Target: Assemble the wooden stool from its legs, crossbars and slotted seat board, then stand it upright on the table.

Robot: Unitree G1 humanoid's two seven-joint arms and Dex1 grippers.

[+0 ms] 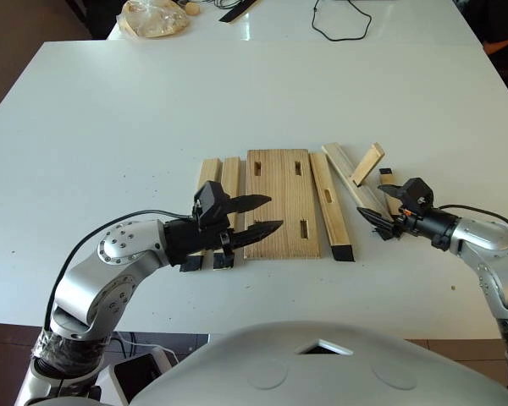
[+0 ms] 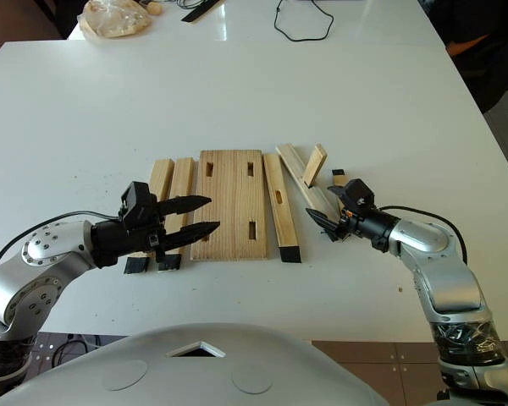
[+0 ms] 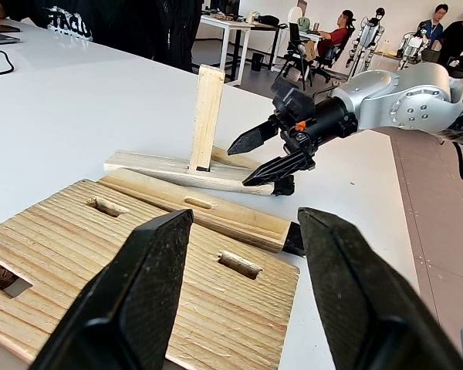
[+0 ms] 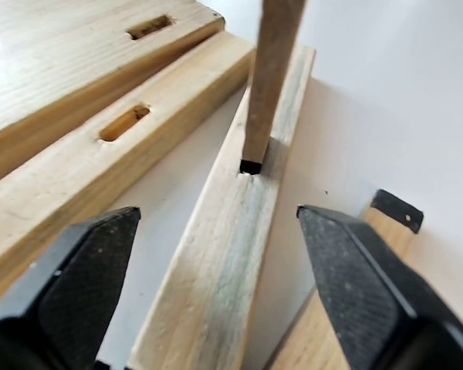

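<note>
The slotted seat board [image 1: 278, 203] lies flat mid-table. Two legs [image 1: 218, 182] lie side by side against its left edge. A slotted leg [image 1: 328, 203] lies along its right edge. Farther right, an angled leg [image 1: 349, 176] has a short crossbar [image 1: 368, 163] propped on it. My left gripper [image 1: 275, 213] hovers open just above the board's front left part, its fingers [image 3: 147, 285] spread over the board. My right gripper [image 1: 374, 223] is open and straddles the near end of the angled leg [image 4: 224, 254], just short of the crossbar [image 4: 274, 69].
Another wooden piece with a black end [image 1: 389, 181] lies just behind my right gripper. A plastic bag [image 1: 155, 17] and a black cable [image 1: 339, 25] lie on the far table. The white table [image 1: 135, 110] has wide free room to the left and behind.
</note>
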